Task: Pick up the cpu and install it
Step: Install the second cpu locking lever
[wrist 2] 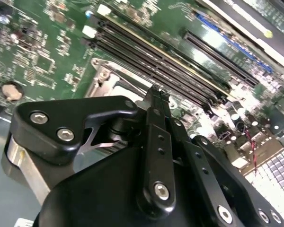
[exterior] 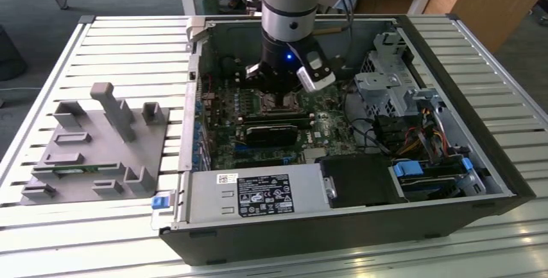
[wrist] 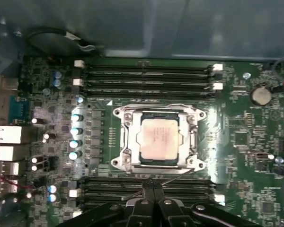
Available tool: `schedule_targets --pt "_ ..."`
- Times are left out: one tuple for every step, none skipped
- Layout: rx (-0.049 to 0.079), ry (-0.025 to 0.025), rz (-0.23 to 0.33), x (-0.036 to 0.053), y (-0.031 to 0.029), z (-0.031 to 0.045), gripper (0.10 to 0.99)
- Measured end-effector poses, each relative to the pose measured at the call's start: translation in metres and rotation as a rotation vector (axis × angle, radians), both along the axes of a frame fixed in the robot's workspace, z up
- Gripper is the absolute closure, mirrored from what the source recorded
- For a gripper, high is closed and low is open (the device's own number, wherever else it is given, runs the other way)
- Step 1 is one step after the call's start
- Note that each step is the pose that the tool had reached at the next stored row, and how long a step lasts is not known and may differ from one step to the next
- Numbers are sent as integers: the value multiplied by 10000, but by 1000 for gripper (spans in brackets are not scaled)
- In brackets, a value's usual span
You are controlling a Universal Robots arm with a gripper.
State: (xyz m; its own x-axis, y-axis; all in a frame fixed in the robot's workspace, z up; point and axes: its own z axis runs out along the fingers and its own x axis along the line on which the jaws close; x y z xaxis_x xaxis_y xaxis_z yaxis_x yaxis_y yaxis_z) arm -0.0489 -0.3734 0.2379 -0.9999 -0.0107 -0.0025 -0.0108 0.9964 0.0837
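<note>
cpu (wrist: 159,139) lies flat inside the socket frame (wrist: 124,142) on the motherboard (wrist: 236,137), apparently seated so the pins align | end effector (wrist: 154,193) hangs just above the board beside the socket, fingers drawn together, holding nothing | open computer case (exterior: 479,182) on slatted tabletop (exterior: 128,40)

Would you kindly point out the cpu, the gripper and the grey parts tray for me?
cpu (wrist: 159,138): first wrist view, middle of its metal top, seated in the socket.
gripper (wrist: 153,189): first wrist view, between its fingertips.
parts tray (exterior: 86,162): exterior view, flat grey base.
</note>
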Motion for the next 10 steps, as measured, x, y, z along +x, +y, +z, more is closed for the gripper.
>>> schedule_targets --pt "-1 3 0 -18 0 -6 980" --pt "-1 9 0 -34 0 -15 980" --pt "-2 25 -1 -45 -1 -29 980" --pt "-1 48 0 -52 0 -45 980" --pt "-2 72 0 -57 -1 -63 980" --pt "-2 90 0 -61 -1 -81 980" --pt "-4 124 0 -67 -1 -152 980" --pt "-1 128 1 -68 -1 -183 980" --pt "2 134 0 -68 -3 -198 980" --pt "16 136 0 -69 -8 -203 980"
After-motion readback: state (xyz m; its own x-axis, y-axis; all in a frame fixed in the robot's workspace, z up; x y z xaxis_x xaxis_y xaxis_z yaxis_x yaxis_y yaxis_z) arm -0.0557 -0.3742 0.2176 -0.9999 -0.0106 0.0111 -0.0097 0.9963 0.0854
